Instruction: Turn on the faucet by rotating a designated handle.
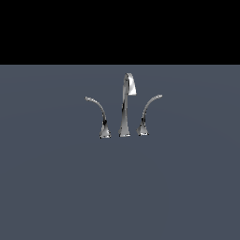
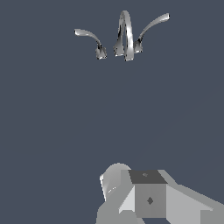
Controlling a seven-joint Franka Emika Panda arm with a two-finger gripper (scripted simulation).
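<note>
Slate-grey table (image 1: 56, 187) under a black backdrop carries your chrome faucet (image 1: 125, 105), unmarked by any writing, with the designated handle (image 1: 149, 112) just beside the spout on the exterior view's right, well apart from your pincer (image 2: 144, 197), whose spread you cannot tell and which touches nothing.

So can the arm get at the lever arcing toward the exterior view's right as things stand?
Probably yes: the designated handle stands apart from the spout, with bare surface before it and nothing blocking.
</note>
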